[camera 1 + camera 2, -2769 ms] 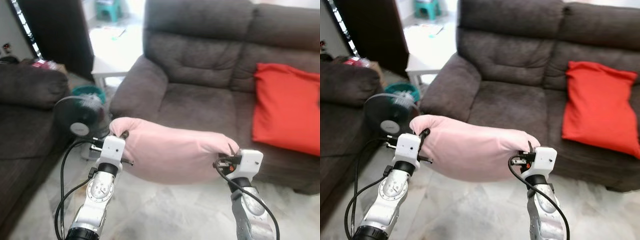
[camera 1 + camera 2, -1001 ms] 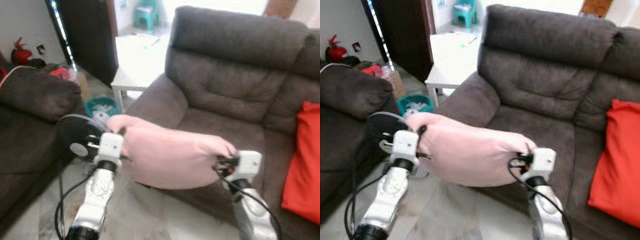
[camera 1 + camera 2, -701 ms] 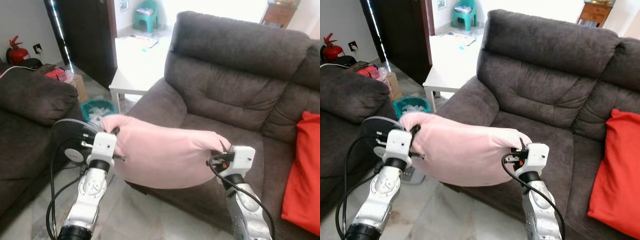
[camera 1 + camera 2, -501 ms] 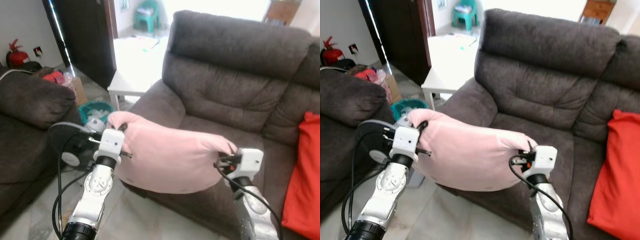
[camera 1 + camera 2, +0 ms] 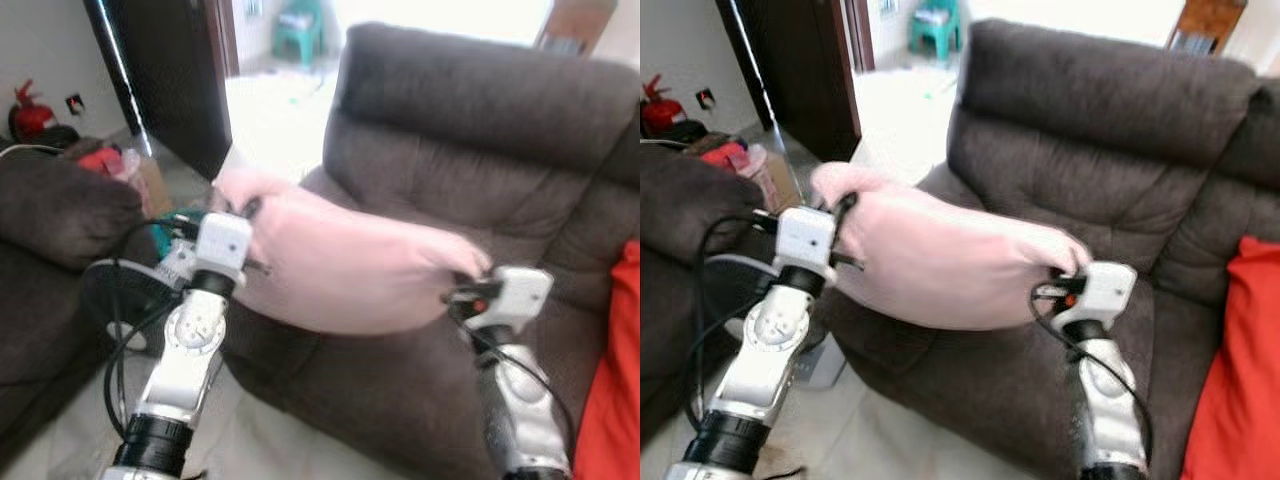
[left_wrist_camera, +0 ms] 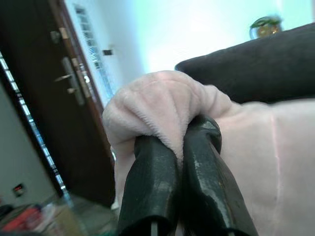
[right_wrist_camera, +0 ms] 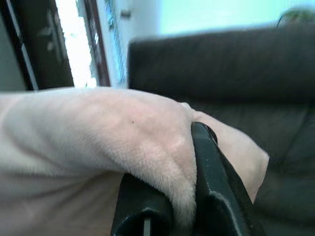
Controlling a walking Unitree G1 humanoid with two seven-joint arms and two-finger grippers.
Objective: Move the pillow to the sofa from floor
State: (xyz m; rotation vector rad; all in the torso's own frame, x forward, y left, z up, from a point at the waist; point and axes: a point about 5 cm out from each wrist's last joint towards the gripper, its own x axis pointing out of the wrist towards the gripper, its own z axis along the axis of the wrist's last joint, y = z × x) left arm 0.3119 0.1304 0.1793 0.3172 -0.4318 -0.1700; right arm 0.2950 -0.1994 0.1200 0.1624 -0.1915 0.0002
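Pillow: you had the pink pillow (image 5: 345, 265) off the floor, stretched between both grippers and hanging in the air over the near left part of the sofa seat, just in front of the left armrest.
Left gripper: your left gripper (image 6: 178, 147) was pinched tight on the pillow's left corner; the wrist view showed a fold of plush fabric bunched between the two black fingers (image 6: 147, 187).
Right gripper: your right gripper (image 7: 184, 172) was clamped on the pillow's right end, with fabric squeezed between its fingers (image 7: 209, 167) and spilling over the near one.
Sofa: the dark brown sofa (image 5: 1110, 130) stood straight ahead of you, its backrest rising behind the pillow and its seat below it.
Red cushion: a red cushion (image 5: 1235, 370) lay on the sofa seat at the far right, well apart from the pillow.
Fan: a black fan (image 5: 115, 300) sat on the floor to your left, low beside the left arm.
Armchair: another dark seat (image 5: 55, 215) stood at the left edge.
Table: a white table (image 5: 902, 105) showed beyond the sofa's left armrest, in bright light.
Sharpness: both head views were blurred.
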